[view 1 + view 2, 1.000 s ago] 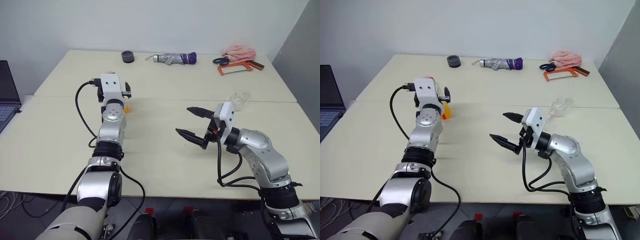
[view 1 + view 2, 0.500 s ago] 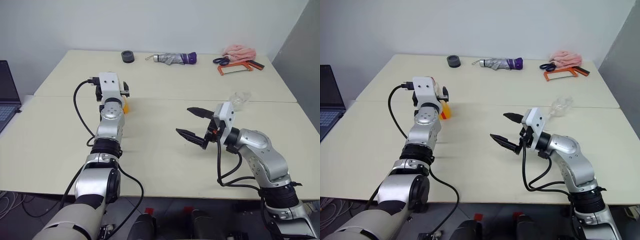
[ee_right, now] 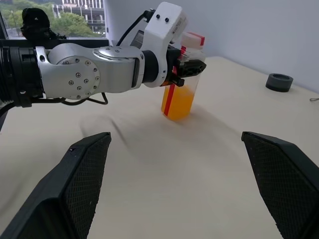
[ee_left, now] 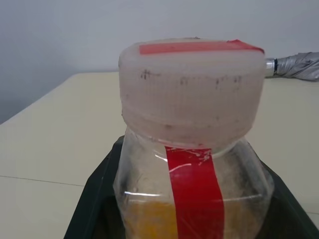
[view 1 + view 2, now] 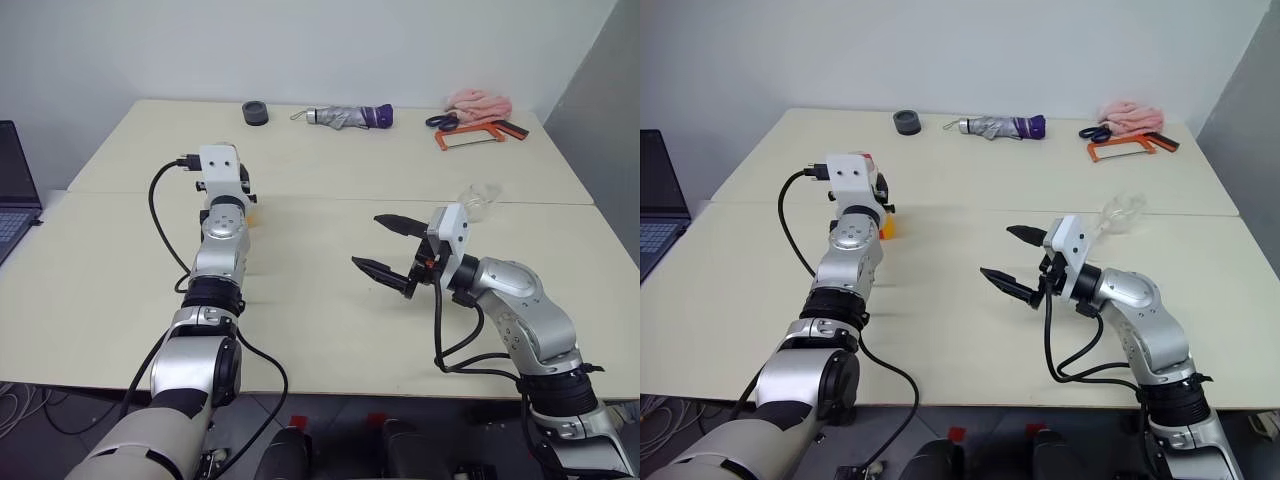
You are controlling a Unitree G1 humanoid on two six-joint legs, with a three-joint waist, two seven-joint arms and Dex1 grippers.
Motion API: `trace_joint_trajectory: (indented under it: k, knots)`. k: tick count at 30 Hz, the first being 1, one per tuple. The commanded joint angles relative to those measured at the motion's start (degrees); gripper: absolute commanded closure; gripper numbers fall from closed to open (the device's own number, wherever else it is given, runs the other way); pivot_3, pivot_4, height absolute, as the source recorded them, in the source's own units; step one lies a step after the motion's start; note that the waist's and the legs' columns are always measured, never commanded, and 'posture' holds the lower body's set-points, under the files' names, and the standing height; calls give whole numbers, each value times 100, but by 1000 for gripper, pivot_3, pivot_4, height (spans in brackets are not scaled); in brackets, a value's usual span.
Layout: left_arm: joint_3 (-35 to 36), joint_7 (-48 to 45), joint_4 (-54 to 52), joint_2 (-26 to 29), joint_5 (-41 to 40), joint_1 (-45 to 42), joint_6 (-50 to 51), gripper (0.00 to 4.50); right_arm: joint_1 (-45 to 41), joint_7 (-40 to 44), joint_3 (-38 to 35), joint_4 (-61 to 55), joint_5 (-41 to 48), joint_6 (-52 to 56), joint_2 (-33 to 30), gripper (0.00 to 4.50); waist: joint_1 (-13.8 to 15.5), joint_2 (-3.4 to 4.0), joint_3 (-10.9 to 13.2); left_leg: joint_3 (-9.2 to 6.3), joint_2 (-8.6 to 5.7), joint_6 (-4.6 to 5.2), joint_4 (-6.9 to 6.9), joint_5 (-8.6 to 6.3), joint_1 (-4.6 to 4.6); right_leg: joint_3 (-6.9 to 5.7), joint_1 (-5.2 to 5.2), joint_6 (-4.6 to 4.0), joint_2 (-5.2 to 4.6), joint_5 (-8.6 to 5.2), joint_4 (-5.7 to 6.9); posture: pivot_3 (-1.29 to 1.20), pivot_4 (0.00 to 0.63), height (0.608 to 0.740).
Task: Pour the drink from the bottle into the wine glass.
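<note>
Change: the left gripper [image 3: 192, 68] had its black fingers spread either side of the bottle [image 3: 182, 79] a moment ago; they are now drawn in against its upper part. The right arm is as it was.
Counts: one bottle, one wine glass [image 5: 478, 199], two tables pushed together, one laptop [image 5: 14, 190], one black ring [image 5: 256, 113], one folded umbrella [image 5: 350, 117], one pink cloth [image 5: 478, 103], one scissors [image 5: 441, 122], one orange-framed saw [image 5: 475, 134].
Left gripper: clamped on the bottle just below its pale cap; the bottle stands upright on the table [image 5: 330, 300], left of centre, with the drink [image 3: 178, 102] filling its lower half.
Right gripper [image 5: 390, 248]: fingers wide apart, holding and touching nothing, hovering above the near table right of centre.
Wine glass: on the table just beyond the right wrist, near the seam between the tables; well apart from the bottle.
Open room: bare tabletop between the two arms; the small items sit along the far edge.
</note>
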Motion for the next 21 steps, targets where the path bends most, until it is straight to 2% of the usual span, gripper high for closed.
trace_joint_trajectory:
  k: [1,3,6,10,15,17,21]
  knots:
    - [-67,-349,-513,-20,-83,81,-290,2595,-67,-24,-70,-180,20,-73,-20,0,0,0,0,0,0,0,0,0,0,0,0,0,0,0,0,0,150,740]
    - [-154,-819,-844,-83,-233,268,-329,2596,-16,-60,-136,-276,34,-42,-73,0,0,0,0,0,1,0,0,0,0,0,0,0,0,0,0,0,150,740]
    - [-555,-2274,-1876,-173,-723,825,-204,2606,296,-206,-381,-638,85,63,-269,0,12,0,0,-1,5,-2,-2,1,-3,1,-1,0,-6,0,-1,0,150,740]
    - [-933,-3764,-2859,-90,-1318,1310,180,2625,747,-458,-616,-1197,73,198,-490,0,30,0,0,-3,5,-2,2,2,-13,0,-2,1,-27,-1,-6,0,150,740]
    - [-1296,-5400,-3445,39,-2007,1475,619,2632,984,-780,-780,-1986,222,610,-719,0,-3,0,0,-1,0,1,4,0,-7,2,2,2,-15,-1,-1,0,150,740]
    - [-1466,-6029,-3626,111,-2272,1500,904,2633,884,-943,-762,-2212,347,878,-722,0,-23,0,0,1,1,3,3,-1,-4,6,3,2,-1,-1,-1,0,150,740]
    - [-1921,-7112,-3678,340,-2316,1471,1097,2649,423,-1382,-660,-2324,777,1599,-440,0,-51,1,0,3,5,8,2,-4,4,9,4,2,12,-1,2,0,150,740]
